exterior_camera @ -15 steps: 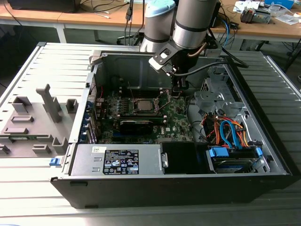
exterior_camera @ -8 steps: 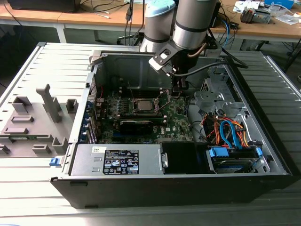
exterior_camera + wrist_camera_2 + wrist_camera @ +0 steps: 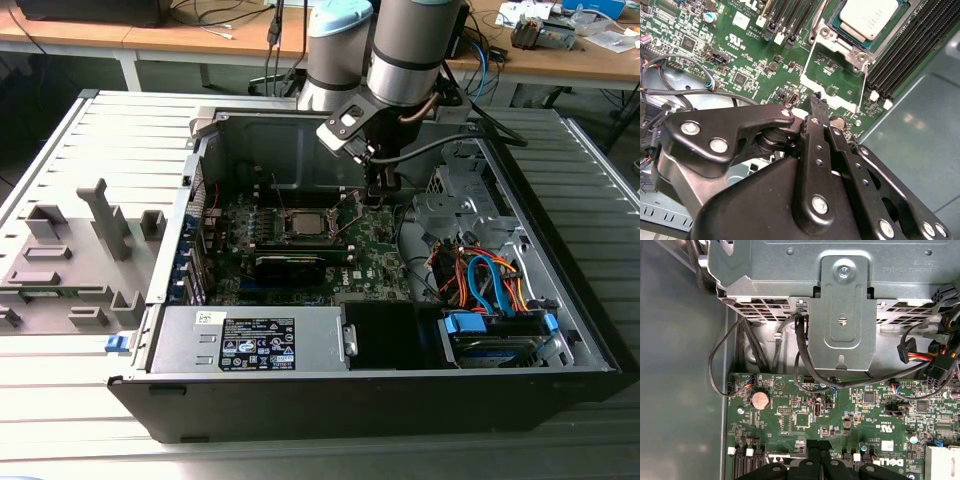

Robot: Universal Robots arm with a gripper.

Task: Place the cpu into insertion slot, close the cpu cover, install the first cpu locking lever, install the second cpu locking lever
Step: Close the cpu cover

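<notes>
the small square silver-topped cpu [image 3: 869,17] sits in its socket, yet the thin silver-grey frame cpu cover [image 3: 840,100] looks swung open and a thin wire locking lever [image 3: 863,85] stands free, so closing and both levers seem left. the black gripper [image 3: 816,102], jaws narrow and empty, hovers just beside the cover; long black memory slots [image 3: 910,45] crowd the socket.

A green motherboard [image 3: 765,65] is speckled with small black chips and white print. The cpu [image 3: 867,17] is topped in pale silver-grey. The gripper [image 3: 816,100] is finished in black with silver screws. Orange and blue cables [image 3: 485,275] are bundled in the black case [image 3: 350,400], whose inside is left grey. The table [image 3: 60,420] is ribbed in pale grey.
</notes>
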